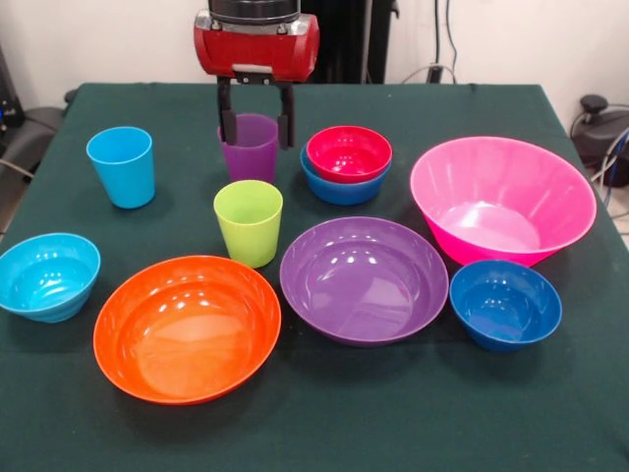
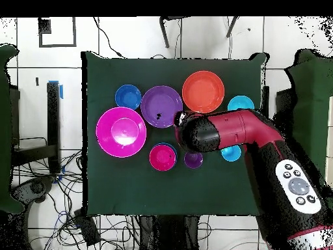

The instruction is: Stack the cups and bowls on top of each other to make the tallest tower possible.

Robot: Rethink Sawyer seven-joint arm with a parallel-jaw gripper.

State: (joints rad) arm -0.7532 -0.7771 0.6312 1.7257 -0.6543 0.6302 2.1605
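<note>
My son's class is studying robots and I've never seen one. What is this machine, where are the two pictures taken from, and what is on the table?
It is a red and black robot arm; its tool has two dark fingers. One picture looks across the green table, the other straight down. The open fingers straddle the purple cup without gripping it. Nearby stand a light blue cup and a lime green cup. A red bowl sits nested in a blue bowl. Loose bowls: orange, wide purple, big pink, dark blue, cyan.
</note>
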